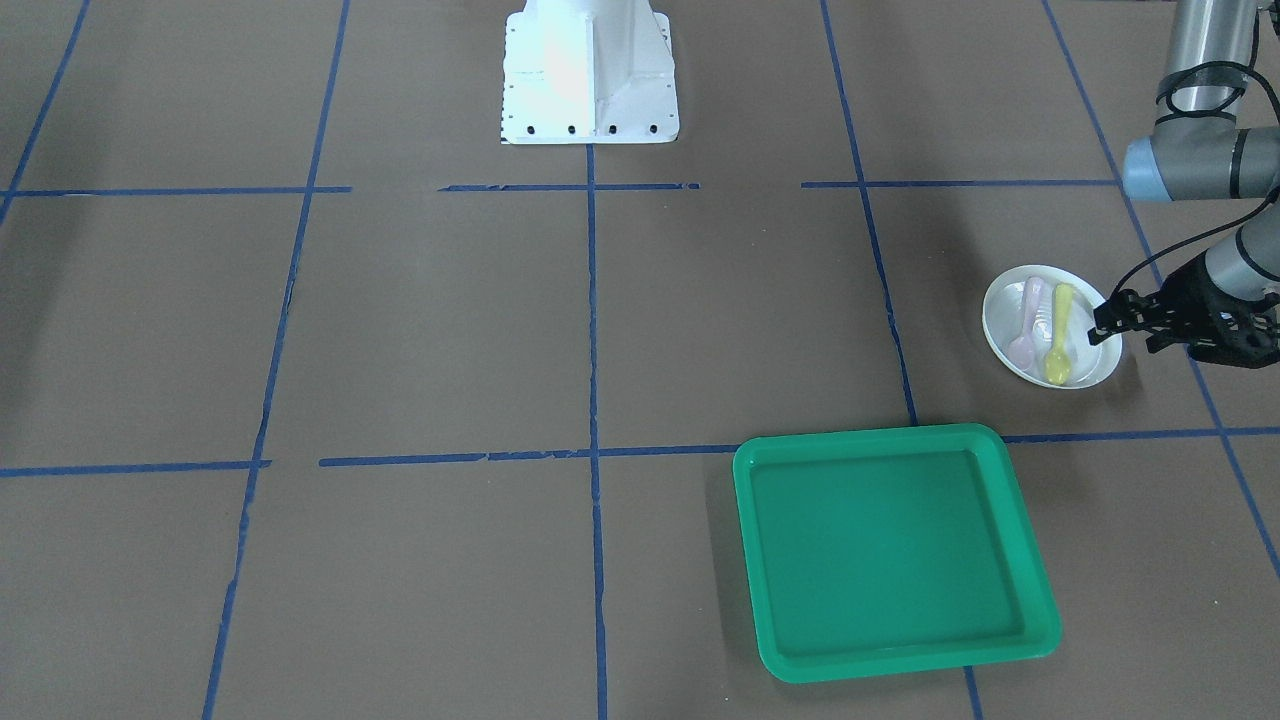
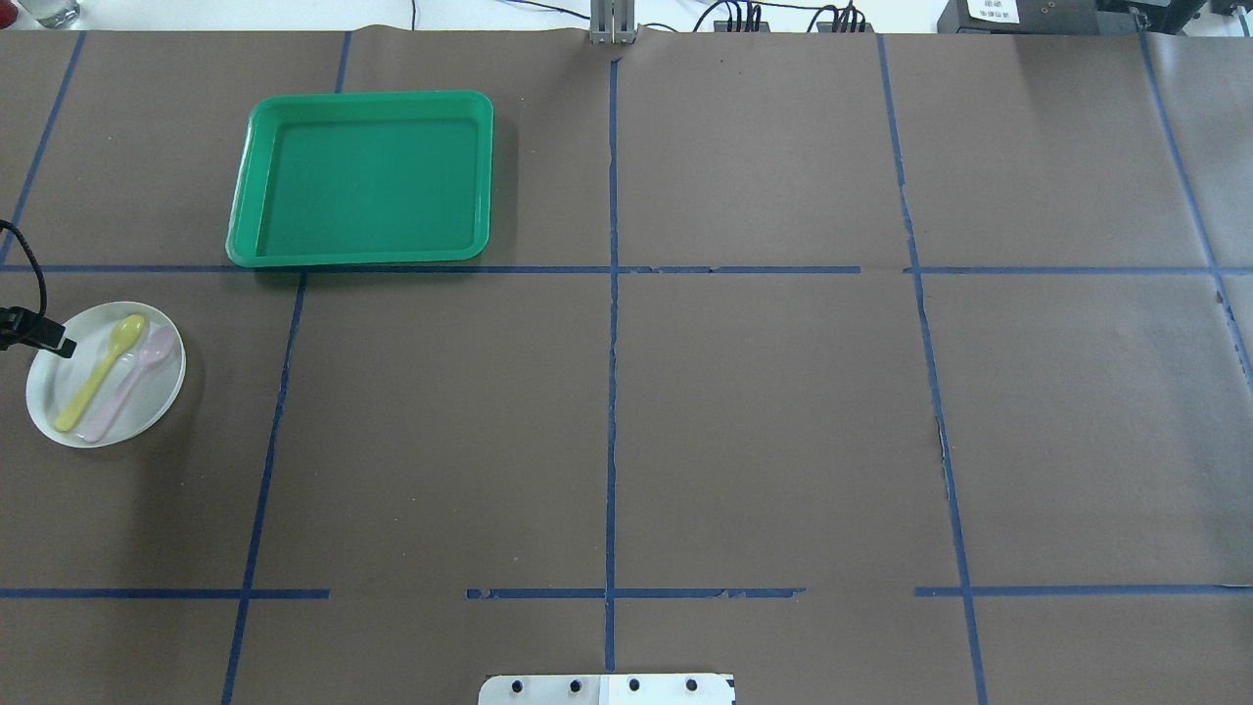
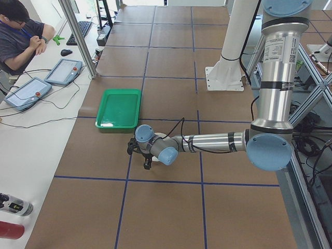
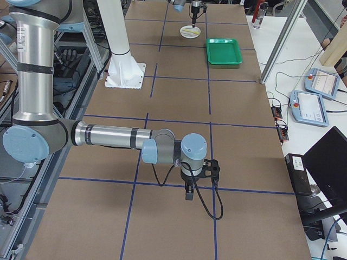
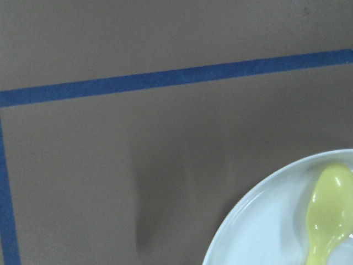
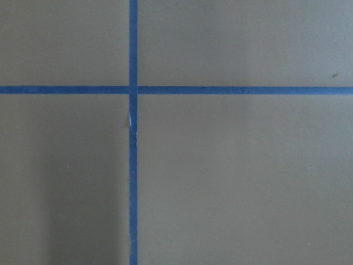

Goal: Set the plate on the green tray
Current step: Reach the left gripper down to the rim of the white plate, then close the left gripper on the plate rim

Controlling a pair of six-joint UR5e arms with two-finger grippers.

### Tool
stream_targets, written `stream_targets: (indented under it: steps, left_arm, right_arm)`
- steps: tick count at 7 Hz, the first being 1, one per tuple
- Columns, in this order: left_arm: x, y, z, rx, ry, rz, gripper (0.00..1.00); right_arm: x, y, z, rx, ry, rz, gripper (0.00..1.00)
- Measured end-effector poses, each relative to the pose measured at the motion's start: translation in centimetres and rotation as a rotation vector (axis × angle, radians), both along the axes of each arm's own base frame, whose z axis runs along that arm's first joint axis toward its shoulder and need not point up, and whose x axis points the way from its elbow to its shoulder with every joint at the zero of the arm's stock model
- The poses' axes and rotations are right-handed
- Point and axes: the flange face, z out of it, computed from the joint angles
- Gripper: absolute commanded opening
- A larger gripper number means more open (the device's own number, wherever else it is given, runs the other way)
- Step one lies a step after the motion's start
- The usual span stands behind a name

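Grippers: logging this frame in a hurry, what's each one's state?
Left gripper: looks open at the rim of the small round white plastic plate, holding nothing.
Right gripper: holding nothing.

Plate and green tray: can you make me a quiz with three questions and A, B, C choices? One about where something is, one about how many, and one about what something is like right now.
1. Where is the plate compared with the green tray?
A. Inside it.
B. Under it.
C. Apart from it, on the brown table.

2. How many spoons lie on the plate?
A. One.
B. Two.
C. Four.

3. What is the green tray like?
A. Empty.
B. Full of spoons.
C. Upside down.

Answers:
1 C, because bare table shows between the plate and the tray.
2 B, because a yellow spoon and a pink spoon lie side by side.
3 A, because only its green floor shows.
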Motion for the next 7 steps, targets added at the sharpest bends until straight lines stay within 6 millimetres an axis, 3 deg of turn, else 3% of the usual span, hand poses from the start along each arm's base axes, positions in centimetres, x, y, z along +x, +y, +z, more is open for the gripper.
stream_targets:
  steps: [2, 7]
  left_arm:
    - [0.05, 0.02, 0.01, 0.001, 0.000, 0.002, 0.00]
    - [0.00, 0.42, -0.44, -0.013, 0.041, 0.027, 0.00]
  right_arm:
    - [0.00, 0.00, 0.00, 0.000, 0.000, 0.000, 1.00]
    - [0.00, 0.00, -0.02, 0.000, 0.000, 0.000, 1.00]
